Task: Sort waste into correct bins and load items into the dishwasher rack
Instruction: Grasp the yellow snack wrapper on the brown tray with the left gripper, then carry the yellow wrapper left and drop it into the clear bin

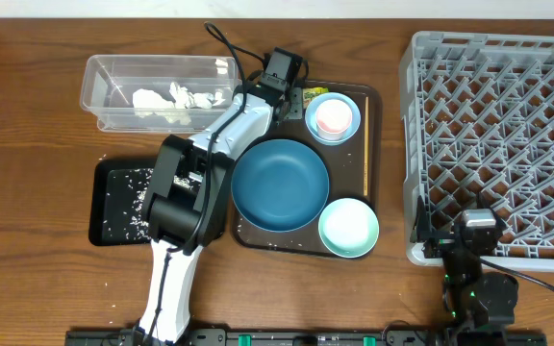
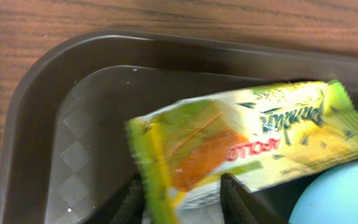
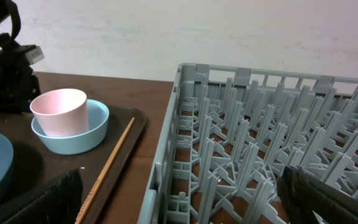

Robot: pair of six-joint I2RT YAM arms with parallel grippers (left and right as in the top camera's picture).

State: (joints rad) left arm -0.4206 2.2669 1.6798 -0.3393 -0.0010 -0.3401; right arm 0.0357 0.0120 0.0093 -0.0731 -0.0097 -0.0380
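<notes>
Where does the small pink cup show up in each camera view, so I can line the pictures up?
Overhead: pink cup stands in a light blue bowl, upper centre, at the brown tray's far right corner.
Left wrist: not in it; the tray fills the frame.
Right wrist: cup at left, upright in the bowl.
Shared landmark: the brown tray, in all three.
</notes>
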